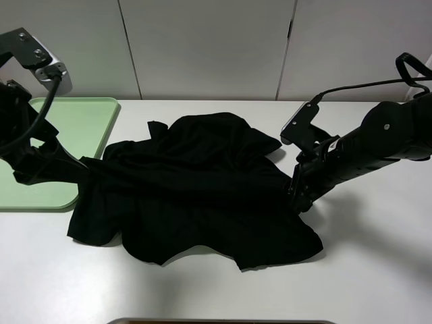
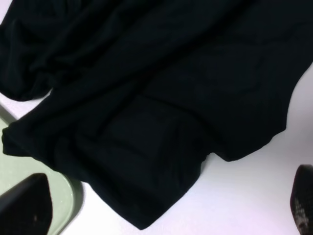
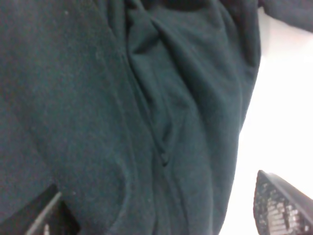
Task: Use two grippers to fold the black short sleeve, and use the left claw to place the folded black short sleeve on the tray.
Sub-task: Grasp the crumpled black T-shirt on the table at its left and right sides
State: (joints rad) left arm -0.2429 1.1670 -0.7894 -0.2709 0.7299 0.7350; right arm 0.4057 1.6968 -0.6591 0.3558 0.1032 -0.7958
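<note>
The black short sleeve (image 1: pixel 202 189) lies crumpled and spread over the middle of the white table. In the left wrist view a corner of the black short sleeve (image 2: pixel 146 122) reaches onto the table just ahead of my left gripper (image 2: pixel 166 200). That gripper stands wide open and holds nothing. One of its fingers (image 2: pixel 24 208) hangs over the tray's corner (image 2: pixel 66 196). My left gripper (image 1: pixel 67 165) sits at the shirt's left edge, beside the pale green tray (image 1: pixel 81 128). My right gripper (image 1: pixel 300 197) is down at the shirt's right edge. Its jaws are apart, with folds of the cloth (image 3: pixel 146 122) between the fingers (image 3: pixel 279 208).
The tray lies at the table's far left, partly under the left arm. A white panelled wall (image 1: pixel 209 47) runs behind the table. Bare white tabletop (image 1: pixel 378 270) shows to the right of and in front of the shirt.
</note>
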